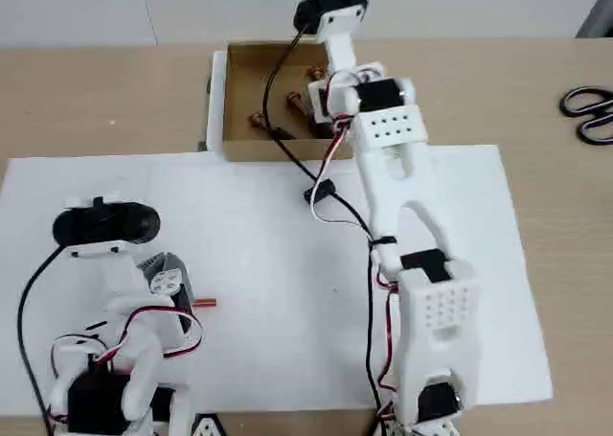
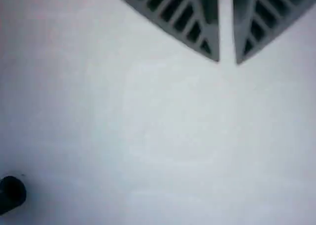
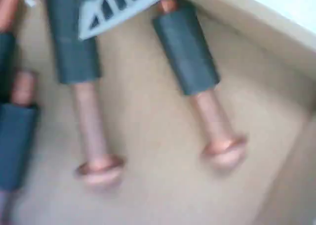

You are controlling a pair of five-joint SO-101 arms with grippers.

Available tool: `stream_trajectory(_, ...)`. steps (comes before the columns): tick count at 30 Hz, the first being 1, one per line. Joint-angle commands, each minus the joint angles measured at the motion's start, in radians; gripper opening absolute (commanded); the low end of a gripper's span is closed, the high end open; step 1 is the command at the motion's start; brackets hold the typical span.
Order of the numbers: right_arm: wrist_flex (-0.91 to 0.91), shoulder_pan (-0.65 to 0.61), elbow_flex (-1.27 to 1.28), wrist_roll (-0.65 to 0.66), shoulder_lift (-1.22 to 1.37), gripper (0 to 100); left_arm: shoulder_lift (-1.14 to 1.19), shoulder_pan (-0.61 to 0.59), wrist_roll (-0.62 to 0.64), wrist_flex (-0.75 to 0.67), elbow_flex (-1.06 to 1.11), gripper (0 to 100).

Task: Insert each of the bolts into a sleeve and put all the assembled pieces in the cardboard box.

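Note:
The cardboard box (image 1: 218, 101) stands at the table's far side. Inside it lie several copper bolts in dark sleeves (image 1: 261, 122). My right gripper (image 1: 321, 105) is down inside the box, just above them. In the right wrist view two assembled pieces (image 3: 185, 52) (image 3: 74, 42) lie side by side near the box wall (image 3: 256, 22), with another (image 3: 15, 131) beside them. My left gripper (image 1: 168, 273) (image 2: 228, 59) hovers low over the white sheet, shut on a copper bolt. A short end of the bolt sticks out from between its fingers.
A white sheet (image 1: 268, 244) covers the near table. Scissors (image 1: 589, 110) lie at the far right edge. A black cable passing a loose black sleeve crosses the sheet from the box toward the right arm's base. A dark round object (image 2: 10, 193) sits near the left gripper.

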Motion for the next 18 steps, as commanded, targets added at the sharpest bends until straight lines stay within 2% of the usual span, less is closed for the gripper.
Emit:
stream_trajectory(1, 0.104, 0.025, -0.049, -0.109, -0.156, 26.9, 0.005, -0.003, 0.005, 0.002, -0.045, 1)
stream_trajectory(4, 0.252, 0.027, -0.049, -0.206, -0.214, 26.9, 0.005, -0.003, 0.008, -0.003, -0.045, 1)
stream_trajectory(8, 0.406, 0.038, -0.049, -0.245, -0.248, 26.9, 0.005, -0.003, 0.008, -0.003, -0.045, 1)
stream_trajectory(15, 0.59, 0.05, -0.043, -0.256, -0.246, 26.9, 0.005, -0.002, 0.006, -0.003, -0.044, 1)
stream_trajectory(18, 0.607, 0.05, -0.043, -0.342, -0.246, 26.9, 0.005, -0.002, 0.008, -0.003, -0.044, 1)
